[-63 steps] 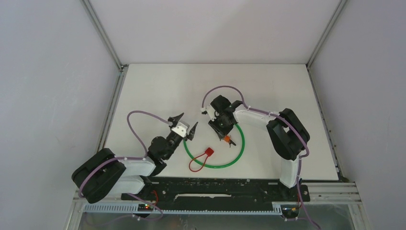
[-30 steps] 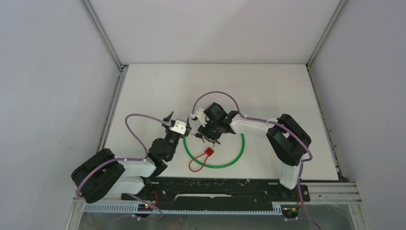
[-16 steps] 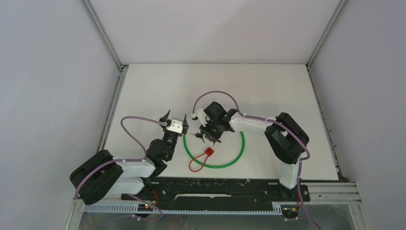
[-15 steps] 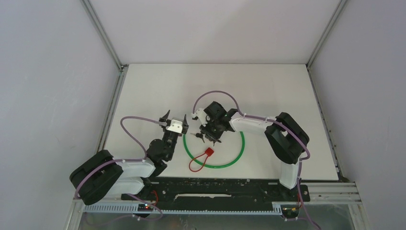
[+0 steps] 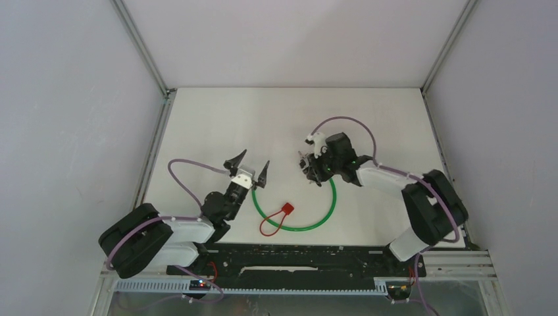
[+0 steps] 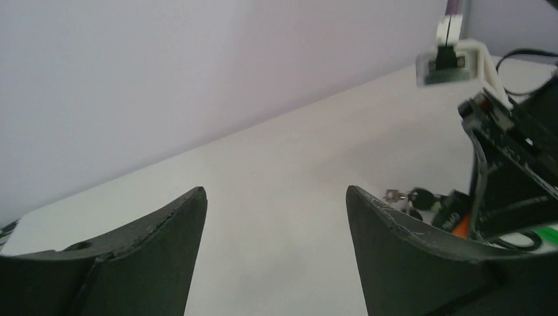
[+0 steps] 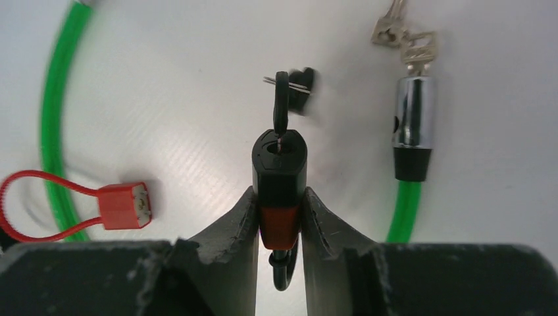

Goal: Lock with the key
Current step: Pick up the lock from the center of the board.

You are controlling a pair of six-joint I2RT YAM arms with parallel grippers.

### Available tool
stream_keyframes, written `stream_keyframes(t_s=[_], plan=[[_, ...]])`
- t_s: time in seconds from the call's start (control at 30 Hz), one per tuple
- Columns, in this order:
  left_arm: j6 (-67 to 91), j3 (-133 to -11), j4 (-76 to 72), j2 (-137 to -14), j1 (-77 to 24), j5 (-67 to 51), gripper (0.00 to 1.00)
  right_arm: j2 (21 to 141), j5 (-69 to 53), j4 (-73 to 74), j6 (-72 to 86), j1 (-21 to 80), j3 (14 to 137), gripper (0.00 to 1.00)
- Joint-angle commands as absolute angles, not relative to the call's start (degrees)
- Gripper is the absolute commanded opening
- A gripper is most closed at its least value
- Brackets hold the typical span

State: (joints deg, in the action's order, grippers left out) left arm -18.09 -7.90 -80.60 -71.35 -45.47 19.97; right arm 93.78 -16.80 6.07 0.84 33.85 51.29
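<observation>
White desk (image 5: 368, 118), grey walls around. Right fingers (image 7: 240, 230) clench the black-and-orange padlock (image 7: 279, 164) by its orange lower part, a black-headed key (image 7: 281, 105) seated in its top, just beside the chrome end (image 7: 413, 118) of the green cable loop (image 7: 56, 118). Left fingers (image 6: 164, 230) stand spread well apart, grasping nothing.

Red loop tag (image 5: 287, 208) across green cable ring (image 5: 334, 196), white table (image 5: 217, 118).
</observation>
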Motion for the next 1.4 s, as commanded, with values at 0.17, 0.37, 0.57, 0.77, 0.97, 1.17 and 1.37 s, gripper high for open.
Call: stream_keyframes(t_s=[0.17, 0.37, 0.57, 0.77, 0.97, 1.17, 1.37], plan=[[-11.9, -7.8, -85.6, -72.7, -45.1, -4.7, 0.75, 80.1, -33.0, -21.8, 0.5, 33.7, 39.9, 0.00], [-12.2, -9.0, -85.5, -74.7, -45.3, -16.8, 0.70, 76.0, -33.0, -23.9, -4.6, 36.3, 36.9, 0.00], [-13.3, -9.6, -86.5, -77.6, -45.2, -22.9, 0.69, 73.8, -37.8, -26.3, -6.9, 36.7, 34.8, 0.00], [-13.4, -9.0, -89.3, -79.3, -45.3, -21.9, 0.69, 73.3, -44.6, -25.8, -9.6, 37.5, 34.8, 0.00], [-14.9, -7.1, -91.1, -77.1, -45.2, -17.0, 0.71, 73.4, -43.8, -22.4, -13.4, 39.8, 35.6, 0.00], [-16.1, -6.0, -91.2, -74.9, -45.3, -14.3, 0.72, 74.9, -40.0, -18.0, -16.7, 42.0, 37.6, 0.00], [-16.6, -7.8, -84.8, -74.0, -45.2, -19.4, 0.69, 73.7, -40.2, -17.2, -17.4, 42.4, 37.6, 0.00]])
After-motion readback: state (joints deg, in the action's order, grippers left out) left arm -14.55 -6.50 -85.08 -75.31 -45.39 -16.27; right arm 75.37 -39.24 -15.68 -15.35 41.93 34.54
